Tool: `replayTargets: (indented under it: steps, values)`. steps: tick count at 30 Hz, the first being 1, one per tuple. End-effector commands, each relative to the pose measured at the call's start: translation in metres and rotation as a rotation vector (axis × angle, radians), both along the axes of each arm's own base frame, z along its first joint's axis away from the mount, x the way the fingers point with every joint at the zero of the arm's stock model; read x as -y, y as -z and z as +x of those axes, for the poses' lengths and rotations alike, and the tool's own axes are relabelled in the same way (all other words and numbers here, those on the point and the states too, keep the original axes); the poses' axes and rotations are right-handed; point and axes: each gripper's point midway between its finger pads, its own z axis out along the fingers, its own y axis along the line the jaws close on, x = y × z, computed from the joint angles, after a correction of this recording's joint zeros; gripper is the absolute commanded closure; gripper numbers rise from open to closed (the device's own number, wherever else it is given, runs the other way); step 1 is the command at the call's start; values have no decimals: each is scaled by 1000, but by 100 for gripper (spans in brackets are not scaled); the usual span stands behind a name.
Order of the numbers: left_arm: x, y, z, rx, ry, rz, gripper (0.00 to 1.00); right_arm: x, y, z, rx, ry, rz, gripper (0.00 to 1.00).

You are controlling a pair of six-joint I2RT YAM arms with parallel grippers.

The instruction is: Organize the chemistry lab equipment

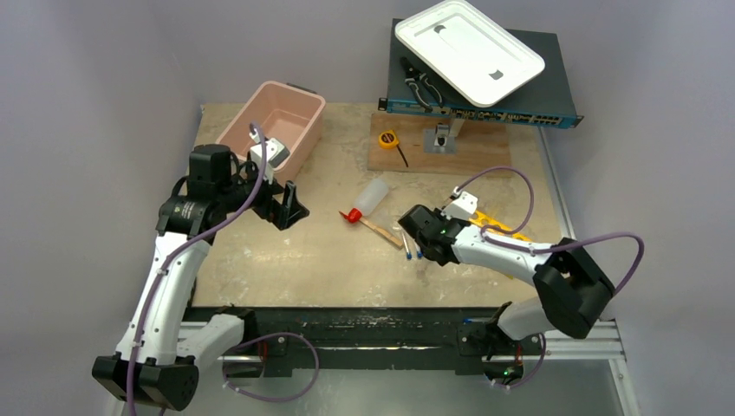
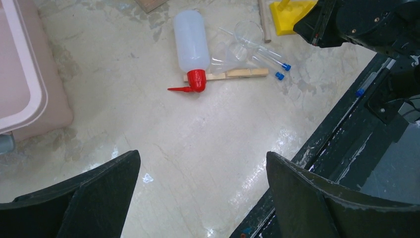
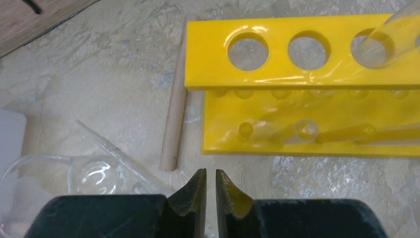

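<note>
Fingers (image 2: pixel 106 198) of the left gripper (image 2: pixel 202 163) stand spread wide, matte black wedges with nothing between them, hovering over the pale marbled table (image 2: pixel 198 144). On the right gripper (image 3: pixel 206 176) the black tips are pressed almost together, leaving only a thin slit. A thin clear pipette (image 3: pixel 116 151) runs toward them from 10 o'clock, but whether it is pinched cannot be told.

Seen from the left wrist, the squeeze bottle (image 2: pixel 190 42), soft translucent white plastic with a red nozzle (image 2: pixel 193 83), lies on its side at 12 o'clock, its nozzle touching a flat wooden stick (image 2: pixel 237 74). Two clear tubes (image 2: pixel 270 58) with blue tips lie at 3 o'clock of the bottle.

The glossy yellow rack (image 3: pixel 297 54), pierced with round holes, sits at 1 o'clock of the right tips. A round wooden dowel (image 3: pixel 174 114) lies just beside its 9 o'clock edge, and one clear tube (image 3: pixel 391 34) leans in a hole.
</note>
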Motion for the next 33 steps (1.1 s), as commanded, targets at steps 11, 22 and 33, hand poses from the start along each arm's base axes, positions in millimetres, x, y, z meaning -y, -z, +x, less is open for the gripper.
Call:
replayTargets:
  steps: [11, 22, 33]
  values:
    - [-11, -11, 8, 53, -18, 47, 1, 49, 16, 30, 14, 238, 6, 89]
    - [-19, 0, 20, 45, -48, 84, 1, 82, 15, 51, 25, 320, 0, 90]
    - [-58, 19, 106, 9, -245, 286, 0, 14, -40, 69, 116, 36, -7, 53]
